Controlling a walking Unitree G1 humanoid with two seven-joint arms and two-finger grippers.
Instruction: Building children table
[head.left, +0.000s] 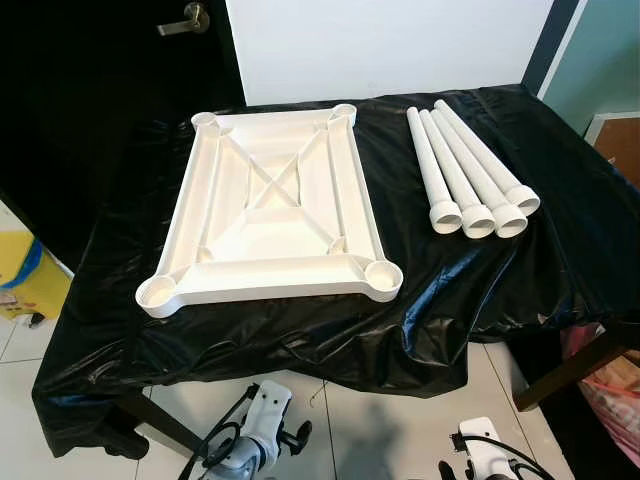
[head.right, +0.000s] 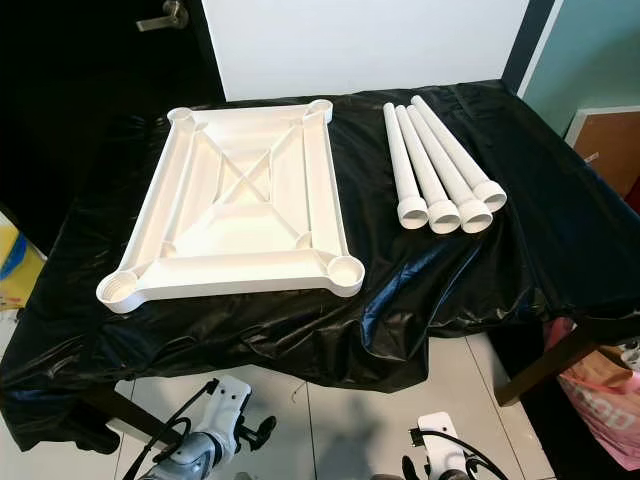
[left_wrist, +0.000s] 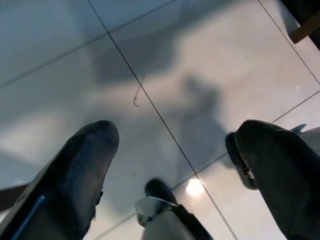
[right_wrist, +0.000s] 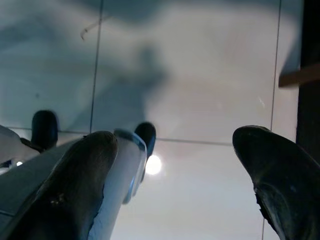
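Note:
A white plastic table top (head.left: 268, 228) lies upside down on a table draped in black plastic sheet (head.left: 300, 340), its round corner sockets (head.left: 383, 276) facing up. To its right several white tube legs (head.left: 468, 172) lie side by side, wide ends toward me. Both arms hang low in front of the table, the left arm (head.left: 262, 420) and the right arm (head.left: 482, 448) near the floor. In the wrist views, my left gripper (left_wrist: 177, 165) and right gripper (right_wrist: 180, 170) are open over the tiled floor, holding nothing.
A dark door with a lever handle (head.left: 186, 18) stands at the back left. A yellow object (head.left: 22, 272) sits on the floor at the left. A pink bag (head.left: 612, 400) and a wooden table leg (head.left: 568, 368) are at the right.

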